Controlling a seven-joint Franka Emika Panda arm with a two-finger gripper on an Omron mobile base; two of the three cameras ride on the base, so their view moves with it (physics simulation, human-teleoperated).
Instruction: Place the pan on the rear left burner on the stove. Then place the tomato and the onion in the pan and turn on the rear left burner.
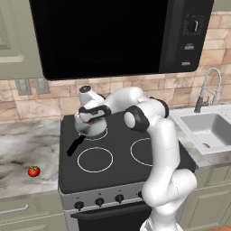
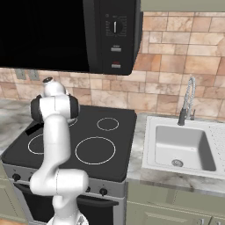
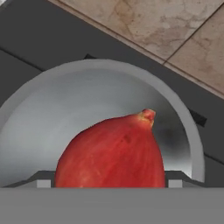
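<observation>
Over the back left of the stove (image 1: 113, 173), you will find the hand (image 1: 91, 121) lowered into the pan (image 1: 89, 131). It stands wide with the onion (image 3: 111, 153) between its fingertips (image 3: 43, 182). The onion fills the whole gap, so I record it as gripped. The contact itself lies at the bottom edge of the hand view and is hard to make out.

Hidden or cut off:
- The rear left burner (image 1: 100, 137) lies under the pan, and a short white arc shows at the pan's near side. In the right base view the arm covers it.
- In the left base view the onion is a red patch between the fingers, and its lower part is cut off in the hand view.
- The pan's black handle (image 1: 74, 146) points toward the front left. You cannot tell from the hand view whether the onion touches the pan floor.
- The arm covers part of the large front right circle (image 1: 140, 151) in the left base view.

Count:
- One pan, one onion and one tomato (image 1: 34, 171).
- The tomato lies on the worktop (image 1: 27, 149) left of the stove, well apart from the pan.
- Three burner circles show in the right base view, one of them partly behind the arm.
- Three knobs (image 1: 99, 201) show clearly on the front panel, and a fourth sits at the arm's edge.
</observation>
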